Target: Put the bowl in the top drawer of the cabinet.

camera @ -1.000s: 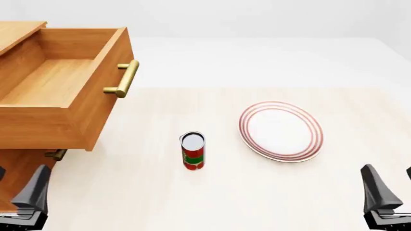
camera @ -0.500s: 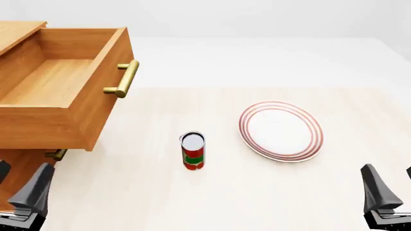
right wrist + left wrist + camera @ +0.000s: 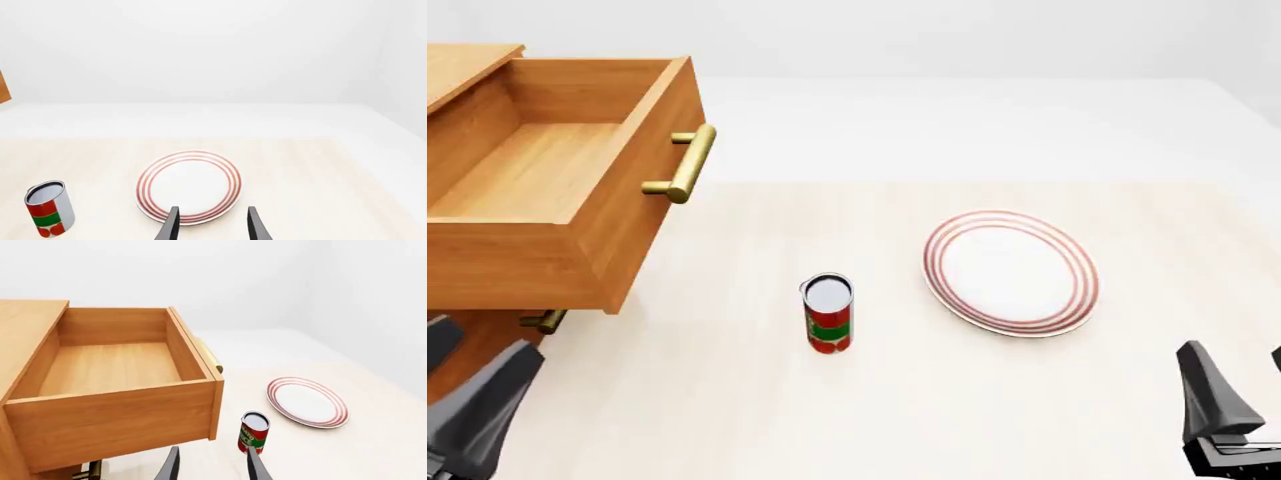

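The pale table (image 3: 961,400) lies under white walls. My left gripper (image 3: 210,467) and right gripper (image 3: 210,224) both hang open and empty. The top drawer (image 3: 561,190) of the cabinet (image 3: 27,325) stands pulled out, ready to receive. I see no bowl, only a can (image 3: 827,314) and a plate (image 3: 1010,272).

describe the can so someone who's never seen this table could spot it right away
Start from the big orange-brown wooden cabinet at the left, with its top drawer pulled open. On the pale table, between that drawer and the flat red-ringed white plate, stands the can. It is the only small upright cylinder there, with a red and green label and a silver top.
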### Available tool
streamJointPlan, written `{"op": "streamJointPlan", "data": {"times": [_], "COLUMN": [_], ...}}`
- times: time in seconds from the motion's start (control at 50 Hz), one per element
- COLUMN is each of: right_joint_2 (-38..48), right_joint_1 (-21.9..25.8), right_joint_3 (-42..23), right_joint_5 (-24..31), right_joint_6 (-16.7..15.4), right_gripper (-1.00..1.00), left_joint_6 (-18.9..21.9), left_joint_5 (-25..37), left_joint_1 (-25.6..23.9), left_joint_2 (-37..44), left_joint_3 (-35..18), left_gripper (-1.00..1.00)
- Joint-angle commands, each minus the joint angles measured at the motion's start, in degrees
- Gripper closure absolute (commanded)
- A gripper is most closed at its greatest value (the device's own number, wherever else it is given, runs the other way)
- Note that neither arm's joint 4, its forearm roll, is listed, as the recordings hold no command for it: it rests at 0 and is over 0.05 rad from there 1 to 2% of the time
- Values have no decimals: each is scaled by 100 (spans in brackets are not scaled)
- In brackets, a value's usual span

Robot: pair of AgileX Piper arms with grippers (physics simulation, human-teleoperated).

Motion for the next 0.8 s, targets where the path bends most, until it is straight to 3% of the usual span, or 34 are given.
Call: {"op": "streamJointPlan", "data": {"times": [0.02,0.34,0.4,0.64,0.8], "right_joint_2": [-2,-2,-2,-2,-2], "right_joint_1": [-1,0,0,-1,0], "right_joint_3": [-1,-1,-1,-1,-1], "right_joint_5": [3,3,3,3,3], "right_joint_6": [-2,0,-2,-2,-1], "right_gripper": [-100,-100,-100,-100,-100], "left_joint_6": [-223,-480,-695,-1148,-1209], "left_joint_5": [290,-166,-383,-922,-1187], "left_joint_1": [-1006,-2333,-2562,-2871,-3152], "left_joint_2": [192,1175,1474,2390,2919], "left_joint_3": [-324,-458,-375,-349,-467], "left_gripper": [-100,-100,-100,-100,-100]}}
